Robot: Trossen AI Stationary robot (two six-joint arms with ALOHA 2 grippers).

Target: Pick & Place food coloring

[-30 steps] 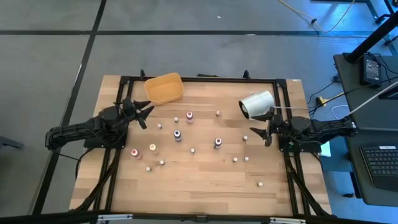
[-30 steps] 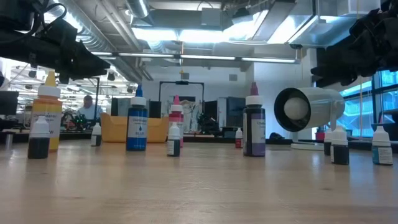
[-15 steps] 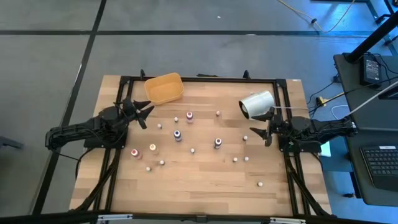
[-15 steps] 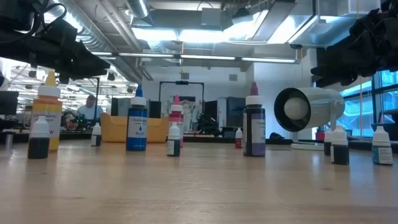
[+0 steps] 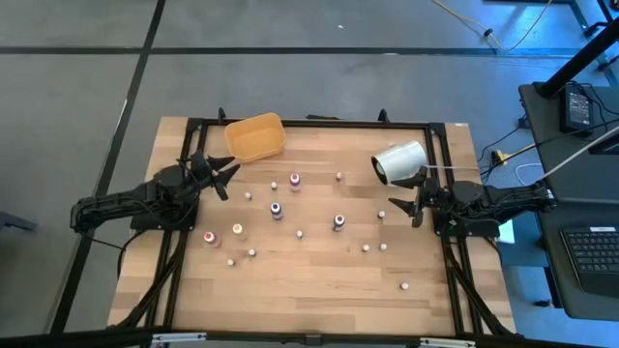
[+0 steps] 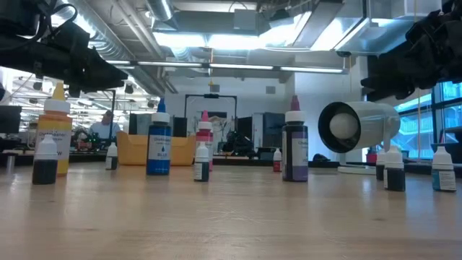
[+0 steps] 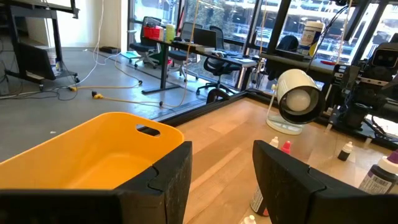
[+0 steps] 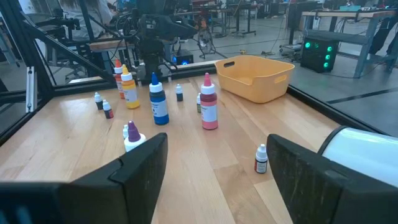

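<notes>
While both arms wait with jaws apart and empty, the food coloring bottles [image 5: 276, 210] stand upright mid-table, nearest at about four o'clock from the left gripper [image 5: 224, 176] and nine o'clock from the right gripper [image 5: 407, 206].

No text, brand, number or sign can be read with confidence in any view. In the low view, the blue bottle [image 6: 159, 146] on the counter [image 6: 231, 217] carries a white label with dark print, too small to make out. The orange bottle [image 6: 56, 130] and the dark purple bottle [image 6: 294, 148] bear similar printed labels, equally illegible. In the left wrist view, the purple-labelled bottle [image 7: 382, 177] at the frame's edge shows lettering that is cut off and unreadable.
</notes>
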